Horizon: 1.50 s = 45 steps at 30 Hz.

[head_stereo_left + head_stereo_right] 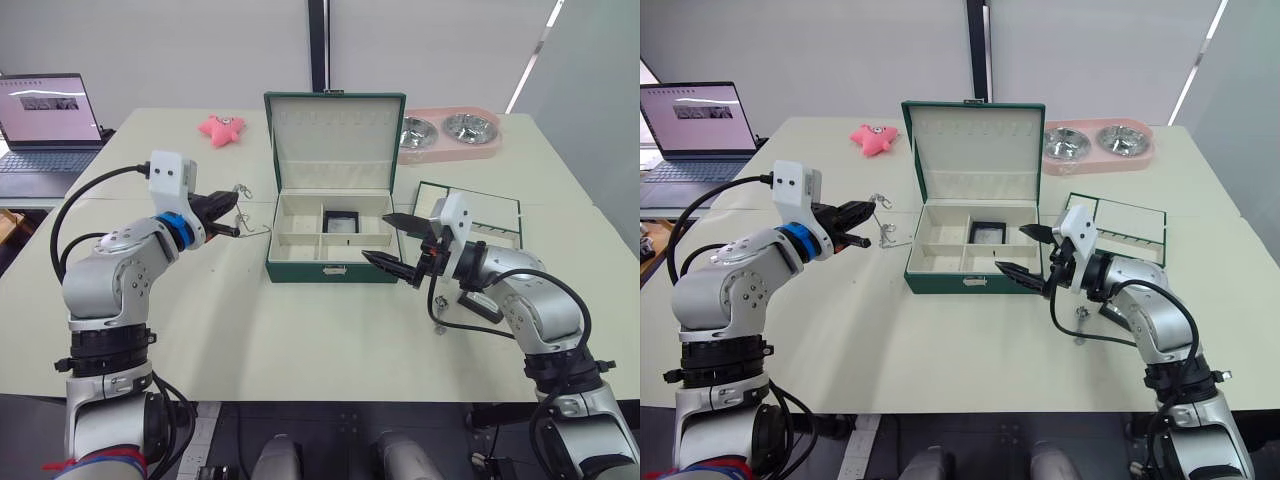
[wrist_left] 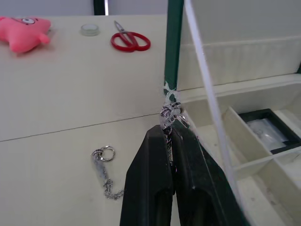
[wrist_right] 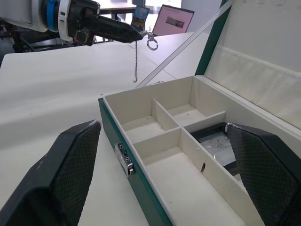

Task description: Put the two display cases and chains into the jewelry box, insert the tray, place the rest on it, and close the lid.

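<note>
**A:** Which step was it on? Looked to me like the chains part. The left end effector [image 1: 232, 214] had its fingers pinched tight on a chain [image 3: 136, 66], held up in the air just beside the left wall of the box [image 1: 320, 272], not over it yet. In the right wrist view the chain hung straight down from the tips with a ring at the top.

**B:** Yeah, agreed. One case [image 1: 341, 222] was already sitting in the back middle compartment, so I'd guess the bottom layer was partly filled. The other case I couldn't pick out for sure. A second chain [image 2: 104, 169] lay on the bench left of the box, untouched.

**A:** And the right end effector [image 1: 402, 243]?

**B:** Spread wide, holding nothing, hovering at the front right corner of the box. The tray [image 1: 492, 222] was flat on the bench behind that arm, so inserting it was a good way off. Lid [image 1: 334, 140] stood upright, fully open.

**A:** So next move, my guess: carry the chain right, over the wall, lower it until it pools in an empty compartment, then let go. The dangling end could snag on the rim or the lid strap if it swung.

**B:** Then back for the second chain.
</note>
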Tool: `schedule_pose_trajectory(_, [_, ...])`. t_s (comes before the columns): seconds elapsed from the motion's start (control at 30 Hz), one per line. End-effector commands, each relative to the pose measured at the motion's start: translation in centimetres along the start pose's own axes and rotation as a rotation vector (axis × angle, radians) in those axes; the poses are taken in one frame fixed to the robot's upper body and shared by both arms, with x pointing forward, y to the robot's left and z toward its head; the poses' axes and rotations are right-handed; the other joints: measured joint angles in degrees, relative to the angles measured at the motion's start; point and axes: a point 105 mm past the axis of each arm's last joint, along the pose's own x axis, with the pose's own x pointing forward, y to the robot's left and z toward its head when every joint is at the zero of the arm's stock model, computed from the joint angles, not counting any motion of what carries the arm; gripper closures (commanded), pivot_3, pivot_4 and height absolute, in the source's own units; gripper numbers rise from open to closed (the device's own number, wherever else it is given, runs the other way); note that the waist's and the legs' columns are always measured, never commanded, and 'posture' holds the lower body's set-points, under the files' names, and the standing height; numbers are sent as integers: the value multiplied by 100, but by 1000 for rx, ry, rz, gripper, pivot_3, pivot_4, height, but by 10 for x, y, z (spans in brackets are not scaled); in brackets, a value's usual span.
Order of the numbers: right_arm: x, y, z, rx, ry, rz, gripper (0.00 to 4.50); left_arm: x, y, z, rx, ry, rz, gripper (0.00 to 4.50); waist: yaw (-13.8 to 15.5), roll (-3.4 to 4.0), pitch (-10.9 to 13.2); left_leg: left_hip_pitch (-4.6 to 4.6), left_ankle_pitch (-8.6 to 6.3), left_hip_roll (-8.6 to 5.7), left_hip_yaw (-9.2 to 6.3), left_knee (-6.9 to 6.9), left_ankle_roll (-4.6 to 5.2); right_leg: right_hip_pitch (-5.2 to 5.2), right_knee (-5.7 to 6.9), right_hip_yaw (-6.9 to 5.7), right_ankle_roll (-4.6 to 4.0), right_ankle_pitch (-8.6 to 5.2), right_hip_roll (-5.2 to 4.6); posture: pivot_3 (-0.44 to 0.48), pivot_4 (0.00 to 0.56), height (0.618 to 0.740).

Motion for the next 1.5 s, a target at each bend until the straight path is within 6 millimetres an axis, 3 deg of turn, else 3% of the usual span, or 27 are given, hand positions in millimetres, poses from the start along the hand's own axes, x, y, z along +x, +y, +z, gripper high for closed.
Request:
schedule_pose_trajectory(0.03, [-7, -3, 13, -44, -39, -24, 0, 2, -27, 26, 14, -79, -72, 4471, 4, 0, 0, -1, 0, -1, 1, 0, 0, 1, -5, 0, 0, 0, 0, 0, 150, 740])
schedule_pose_trajectory(0.23, [-11, -6, 13, -39, -40, -57, 0, 16, -67, 27, 9, -91, -178, 4471, 12, 0, 0, -1, 0, -2, 3, -2, -1, 5, -16, 2, 0, 0, -2, 0, 150, 740])
schedule_pose_trajectory(0.57, [-21, -13, 15, -43, -31, -105, 0, 43, -92, 17, -11, -96, -163, 4471, 28, -1, 0, -1, 4, -4, 6, -2, -7, 8, -23, 6, 0, 0, -1, 0, 150, 740])
schedule_pose_trajectory(0.93, [-31, -21, 13, -51, -5, -155, 0, 66, -83, -12, 15, -45, -43, 4471, 34, -2, 1, -1, 11, -6, 8, -5, -20, 10, -29, 9, 0, 0, -1, 0, 150, 740])
schedule_pose_trajectory(1.5, [-31, -22, 13, -44, 4, -152, 0, 71, -73, -34, -13, -11, 7, 4471, 44, -2, 1, -6, 12, -6, 8, -8, -21, 10, -42, 7, 0, 0, -3, 0, 150, 740])
